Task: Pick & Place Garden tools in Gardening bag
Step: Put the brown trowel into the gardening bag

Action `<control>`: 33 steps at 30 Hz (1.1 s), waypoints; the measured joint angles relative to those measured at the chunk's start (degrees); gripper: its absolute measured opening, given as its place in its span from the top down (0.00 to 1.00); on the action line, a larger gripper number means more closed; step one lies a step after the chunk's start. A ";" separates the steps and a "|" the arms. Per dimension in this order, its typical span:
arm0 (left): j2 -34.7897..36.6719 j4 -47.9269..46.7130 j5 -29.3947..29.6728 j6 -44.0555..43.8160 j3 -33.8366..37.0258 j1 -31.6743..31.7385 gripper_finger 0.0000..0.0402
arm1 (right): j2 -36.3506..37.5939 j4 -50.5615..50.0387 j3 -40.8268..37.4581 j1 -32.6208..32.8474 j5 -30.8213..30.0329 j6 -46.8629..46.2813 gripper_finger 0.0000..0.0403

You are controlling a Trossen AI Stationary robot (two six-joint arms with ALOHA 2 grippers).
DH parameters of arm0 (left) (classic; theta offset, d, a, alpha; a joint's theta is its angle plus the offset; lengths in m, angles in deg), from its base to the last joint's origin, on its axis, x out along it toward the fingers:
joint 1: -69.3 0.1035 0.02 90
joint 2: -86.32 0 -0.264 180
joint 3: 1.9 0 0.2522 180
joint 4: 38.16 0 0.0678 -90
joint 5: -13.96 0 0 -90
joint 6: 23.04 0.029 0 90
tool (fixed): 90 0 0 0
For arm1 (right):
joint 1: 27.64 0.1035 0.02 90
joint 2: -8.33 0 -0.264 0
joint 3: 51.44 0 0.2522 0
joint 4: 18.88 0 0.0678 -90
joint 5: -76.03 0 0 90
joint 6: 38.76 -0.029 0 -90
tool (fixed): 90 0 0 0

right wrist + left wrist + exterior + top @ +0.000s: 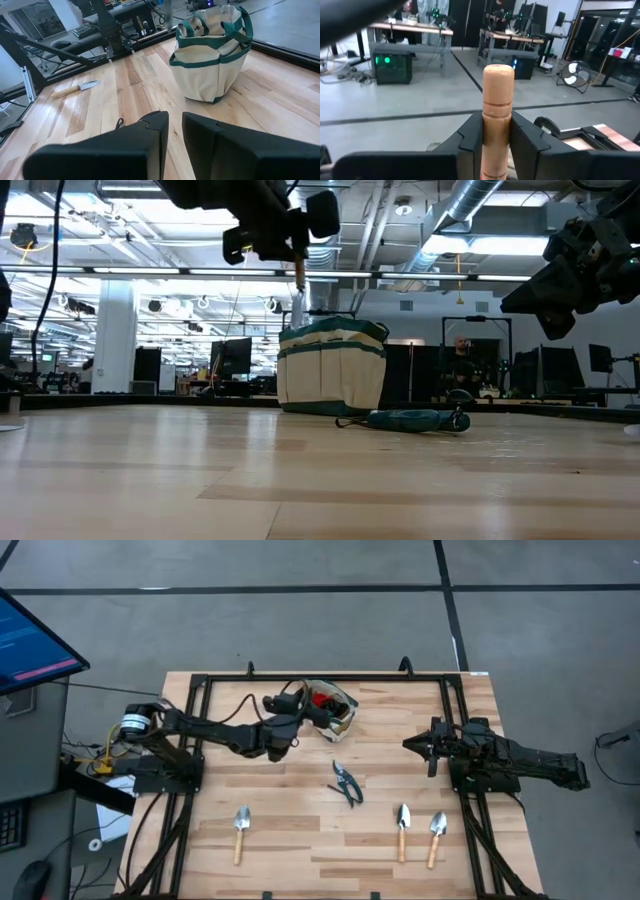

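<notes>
My left gripper (312,712) is over the beige, green-trimmed gardening bag (335,708) at the table's far middle, shut on a trowel (298,285). Something red (325,698) shows inside the bag. The trowel hangs upright over the bag's mouth (332,330), metal end down. The pruning shears (345,783) lie flat at the table's middle. Three trowels lie flat near the front edge: one at the left (241,830) and two at the right (402,828) (436,835). My right gripper (412,745) waits at the right, empty, its fingers (175,130) a narrow gap apart. My left gripper pinches the trowel's wooden handle (497,131) between its two fingers (470,140), a little below the handle's free end (498,75), which sticks up past them. The fingers are about level and lie across the handle. The trowel hangs upright and clear of the table, its metal neck (297,308) reaching down to the bag's rim.
A black frame (200,680) runs round the table's edges. The bag stands upright by the far rail, also in the right wrist view (210,55). Bare wood (300,840) lies between the left trowel and the two on the right.
</notes>
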 joint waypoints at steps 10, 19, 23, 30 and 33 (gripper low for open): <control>-0.98 2.12 -0.77 3.96 -0.01 4.15 0.82 | 0.00 -0.07 0.00 0.00 0.00 0.00 0.88; -2.47 2.97 -0.83 2.89 -0.03 5.12 0.83 | 0.00 -0.07 0.01 0.00 0.01 0.00 0.88; -4.85 4.36 -0.34 2.81 -0.03 4.36 0.83 | 0.02 -0.07 0.00 0.00 0.00 0.00 0.88; -8.59 9.79 0.18 3.22 -0.03 4.40 0.83 | 0.01 -0.07 0.01 0.00 0.01 -0.02 0.88; -8.81 10.91 0.10 3.55 -0.03 4.34 0.83 | 0.02 -0.04 0.00 0.00 0.02 -0.02 0.88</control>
